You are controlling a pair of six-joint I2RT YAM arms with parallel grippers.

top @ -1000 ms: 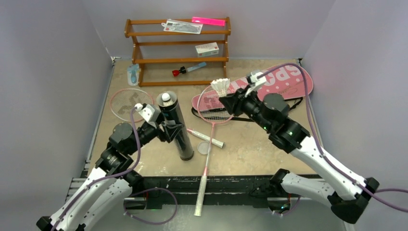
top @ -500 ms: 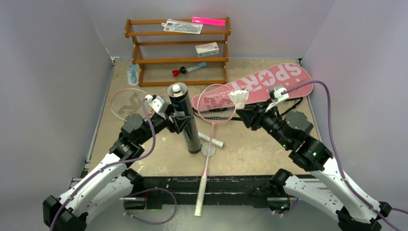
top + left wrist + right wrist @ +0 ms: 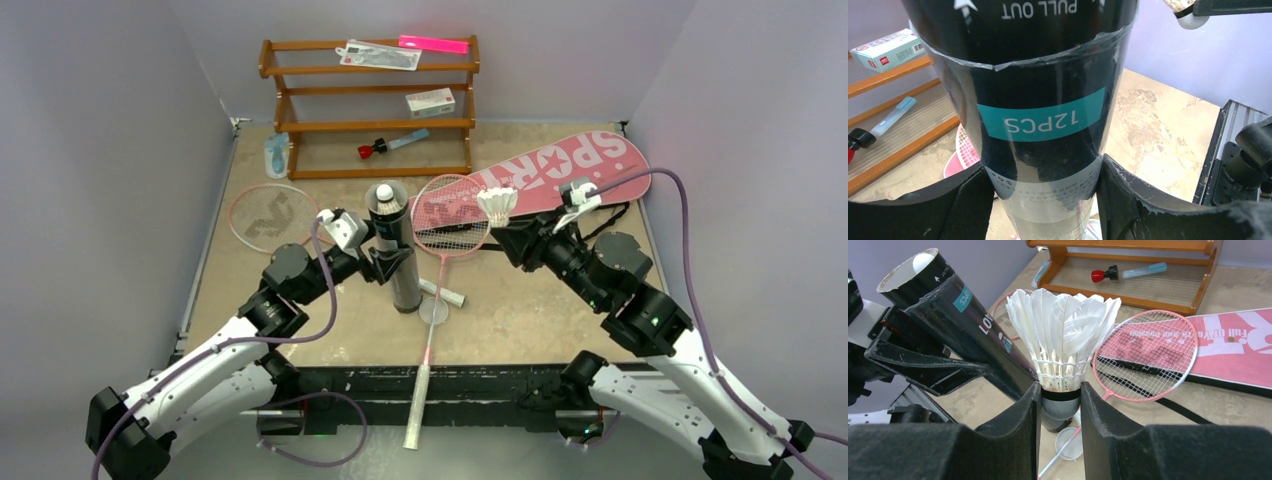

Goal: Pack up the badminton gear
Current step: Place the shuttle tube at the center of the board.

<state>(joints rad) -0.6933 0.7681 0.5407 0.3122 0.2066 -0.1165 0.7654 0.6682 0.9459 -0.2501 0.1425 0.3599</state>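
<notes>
Packing is at an early stage, as I judge it. The left hand (image 3: 388,262) is clamped around the upper body of the black shuttlecock tube (image 3: 393,240), holding it off vertical with its open mouth up. Something white sits just inside that mouth, likely a shuttlecock already loaded. The right hand (image 3: 510,237) pinches a white feather shuttlecock (image 3: 497,204) by its cork end, feathers pointing away from the hand. It is near the tube's mouth but apart from it, off to its right. The step in hand looks to be feeding this shuttlecock into the tube, and it is not in yet.

The rest is undone. The centre racket (image 3: 450,215) lies on the surface (image 3: 560,300), its head overlapping the end of the pink SPORT racket bag (image 3: 570,168) and its white handle reaching past the near edge. The left racket (image 3: 268,212) lies flat, well to the left of the tube. Neither is in the bag, and I cannot tell whether the bag is unzipped. A small clear round lid (image 3: 432,310) lies by the tube's foot, probably its cap, not yet fitted. The wooden rack (image 3: 370,125) behind carries items that are not part of the gear.
</notes>
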